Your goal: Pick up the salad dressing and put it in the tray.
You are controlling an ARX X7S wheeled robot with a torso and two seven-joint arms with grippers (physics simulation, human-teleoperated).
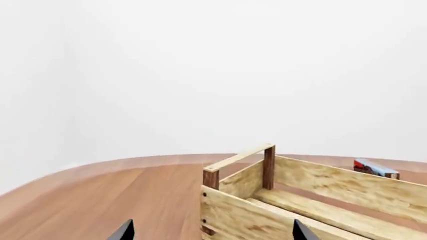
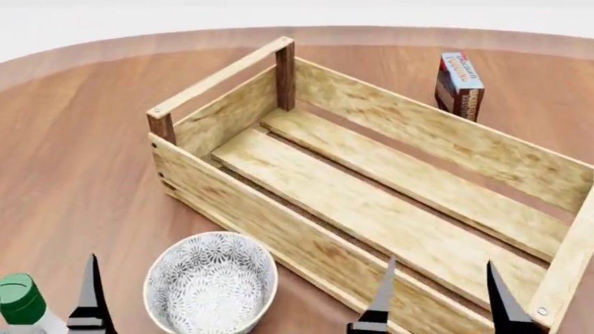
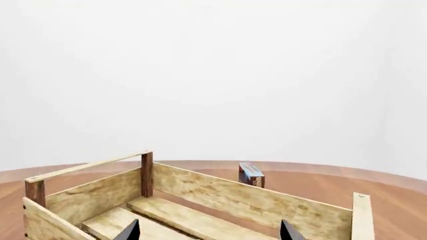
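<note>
Status: nothing done; bottle ungrasped, lift and placement remain.
- Table: one.
- Tray: one, centre, holding nothing.
- Bowl: one, 7 o'clock.
- Salad dressing: one, 8 o'clock edge.
- Box: one, 1 o'clock.
- Left gripper, right gripper: fingers apart.
</note>
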